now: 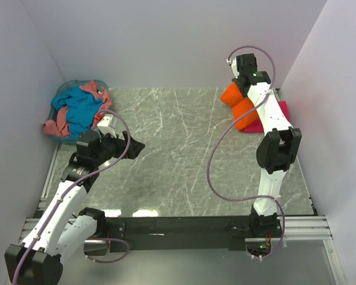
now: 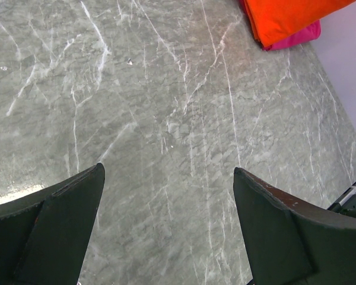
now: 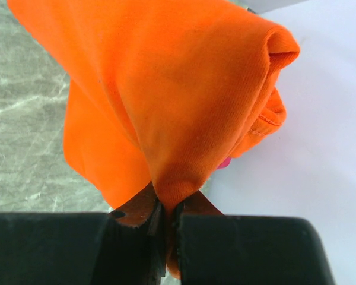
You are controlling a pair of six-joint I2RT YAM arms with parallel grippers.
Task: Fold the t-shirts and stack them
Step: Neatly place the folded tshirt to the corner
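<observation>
- Pinching a bunched edge of the orange t-shirt [image 3: 166, 107], my right gripper [image 3: 165, 208] is clenched at the far right of the table [image 1: 178, 154].
- The cloth droops from the gripper onto the magenta-pink t-shirt [image 1: 280, 111], lying just beneath; I judge setting it down falls to this arm.
- My left gripper [image 2: 169, 172] hangs released and empty, left, near the basket [image 1: 71, 85] holding the teal t-shirt [image 1: 83, 110].

There are four t-shirts in all. Two are at the far right, an orange t-shirt [image 1: 240, 111] and a magenta t-shirt [image 1: 280, 109]. Two are at the far left, a teal t-shirt [image 1: 83, 110] and a salmon t-shirt [image 1: 57, 126]. One pale blue basket [image 1: 72, 86] stands at the far left. Two robot arms rise from the near edge, the left arm [image 1: 62, 199] and the right arm [image 1: 272, 122]. There is one marble table [image 1: 178, 154].
</observation>
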